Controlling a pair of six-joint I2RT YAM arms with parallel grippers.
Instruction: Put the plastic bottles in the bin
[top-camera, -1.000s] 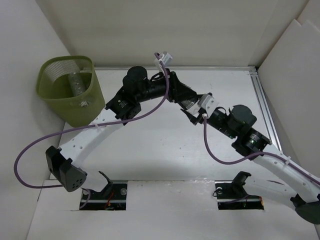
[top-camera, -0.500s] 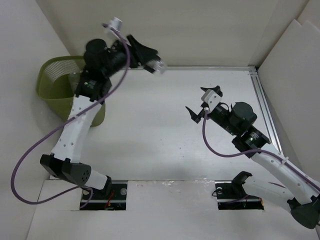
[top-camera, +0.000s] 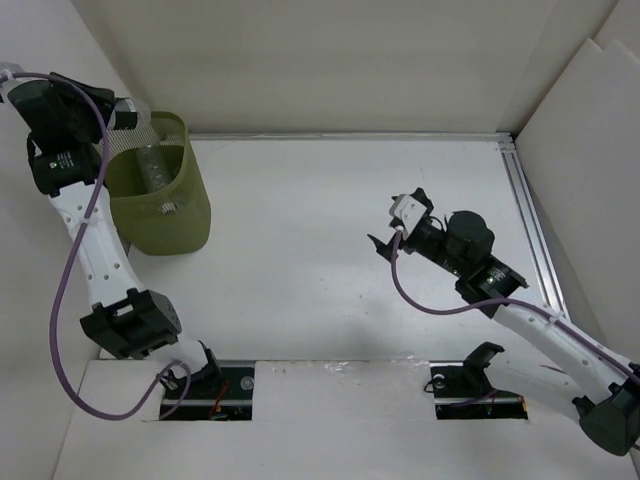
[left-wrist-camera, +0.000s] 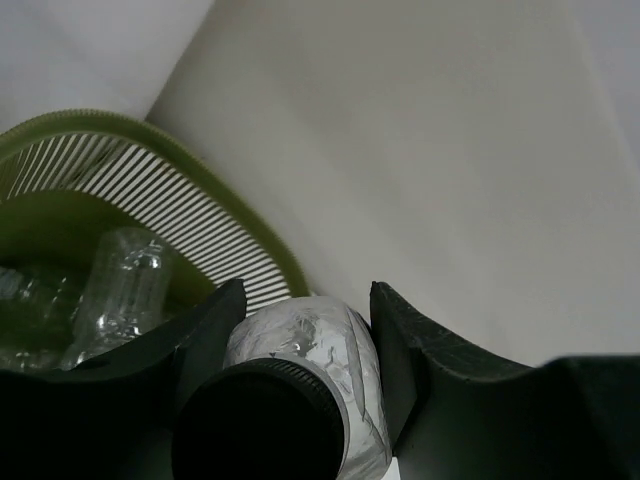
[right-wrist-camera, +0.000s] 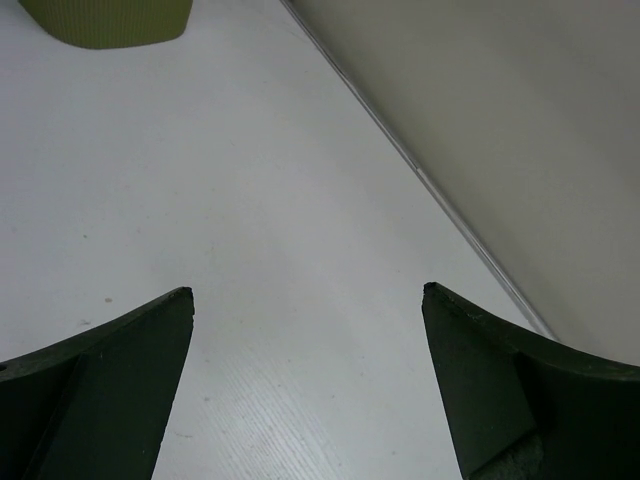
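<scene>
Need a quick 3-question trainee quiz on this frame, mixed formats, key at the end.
1. True or false: the right jaws hold a bottle.
2. The cap on the bottle in the left jaws is: A red, B dark, C white.
3. Fill in: the other clear bottles lie inside the ___.
Key: 1 false, they stand open with nothing between them. 2 B. 3 bin.
</scene>
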